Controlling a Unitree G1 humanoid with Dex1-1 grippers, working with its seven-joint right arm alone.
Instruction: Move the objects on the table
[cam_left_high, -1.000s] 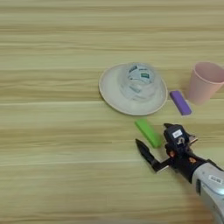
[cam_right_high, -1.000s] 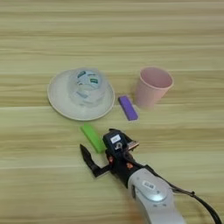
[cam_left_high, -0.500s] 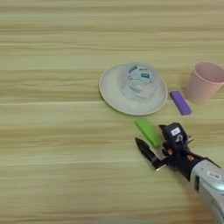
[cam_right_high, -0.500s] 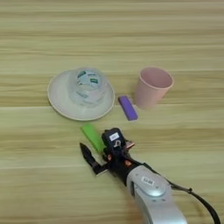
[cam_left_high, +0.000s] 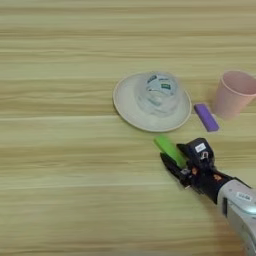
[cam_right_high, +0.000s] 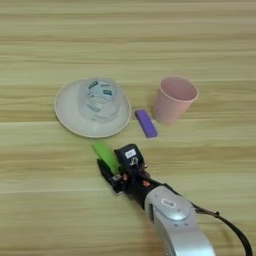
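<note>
Counter (cam_left_high: 60, 165): light wood with lengthwise grain, carrying everything listed below.
Right arm (cam_right_high: 175, 225): silver forearm entering from the lower right.
Plate (cam_right_high: 65, 112): cream, with a clear upturned cup (cam_right_high: 101, 98) resting on it.
Pink cup (cam_right_high: 172, 99): upright, right of the plate.
Jaws (cam_right_high: 116, 164): two black fingers spread apart, set on either side of the near end of the green bar.
Green bar (cam_left_high: 168, 149): flat on the counter just below the plate, its near end between the jaws.
Purple bar (cam_left_high: 206, 117): between plate and pink cup, apart from the jaws.
</note>
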